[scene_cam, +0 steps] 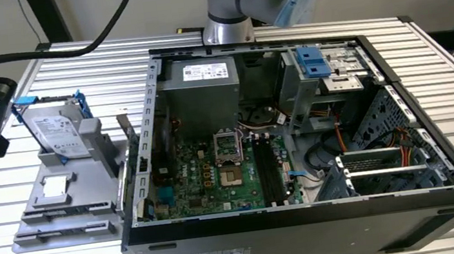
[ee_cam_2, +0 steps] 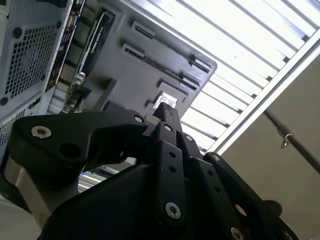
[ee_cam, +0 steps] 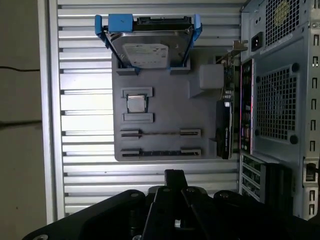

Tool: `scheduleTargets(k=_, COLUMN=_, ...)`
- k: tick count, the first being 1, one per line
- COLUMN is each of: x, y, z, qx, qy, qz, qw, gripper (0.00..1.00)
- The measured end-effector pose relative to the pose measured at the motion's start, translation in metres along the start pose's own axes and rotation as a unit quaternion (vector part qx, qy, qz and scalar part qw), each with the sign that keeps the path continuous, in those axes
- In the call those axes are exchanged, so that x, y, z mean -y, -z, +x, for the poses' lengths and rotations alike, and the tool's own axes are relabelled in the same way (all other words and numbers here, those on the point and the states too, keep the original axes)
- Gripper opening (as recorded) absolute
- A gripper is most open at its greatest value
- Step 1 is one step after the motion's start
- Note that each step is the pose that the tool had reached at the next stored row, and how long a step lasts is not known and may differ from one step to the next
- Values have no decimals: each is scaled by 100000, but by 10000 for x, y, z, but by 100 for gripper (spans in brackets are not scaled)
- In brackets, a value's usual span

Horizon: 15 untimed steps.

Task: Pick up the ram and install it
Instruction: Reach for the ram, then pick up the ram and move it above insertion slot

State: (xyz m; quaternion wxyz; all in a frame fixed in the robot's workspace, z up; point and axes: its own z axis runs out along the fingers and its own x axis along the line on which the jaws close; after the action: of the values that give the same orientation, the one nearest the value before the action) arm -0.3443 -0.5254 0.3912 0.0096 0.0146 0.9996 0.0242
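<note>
Hard drive [scene_cam: 58,131] on grey tray [scene_cam: 88,199] beside open case [scene_cam: 310,237]

tray [ee_cam: 165,107] top — open | hard drive [ee_cam: 150,47] upright at 1 end | case [ee_cam: 280,100] wall just beside

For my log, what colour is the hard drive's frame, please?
Blue frame, clearest in the first wrist view.

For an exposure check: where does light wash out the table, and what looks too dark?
Second wrist view: the table is washed white, the gripper nearly black against it. First wrist view: glare on the table beside the tray. Exterior view: table washed white at the left and front, gripper and parts of the case's inside very dark.
</note>
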Motion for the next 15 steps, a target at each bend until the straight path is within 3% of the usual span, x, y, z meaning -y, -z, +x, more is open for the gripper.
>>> scheduleTargets(k=15, x=1, y=0, z=14, qx=-11, qy=220, qz=-7, qw=100000, gripper=0)
